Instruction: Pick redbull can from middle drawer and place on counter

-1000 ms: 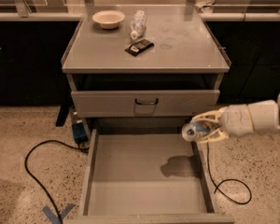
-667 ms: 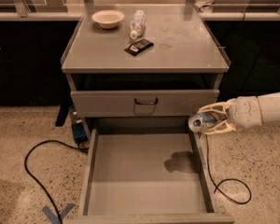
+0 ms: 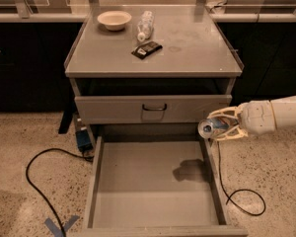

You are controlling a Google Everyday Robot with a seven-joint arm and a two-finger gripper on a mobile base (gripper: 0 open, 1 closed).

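Now my gripper [image 3: 221, 127] clamps redbull can [image 3: 207, 129] sideways, below counter [image 3: 192, 51] front-right corner, above middle drawer [image 3: 148, 194] right wall. Judge can light, stiff, slick; thin wall dents, so grip mid-body.

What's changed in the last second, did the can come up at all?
The gripper, shut on the redbull can throughout, carried it slightly up and to the right, near the middle drawer's right wall. Nothing was let go. The open drawer and the bowl, bottle and dark packet on the counter stayed put.
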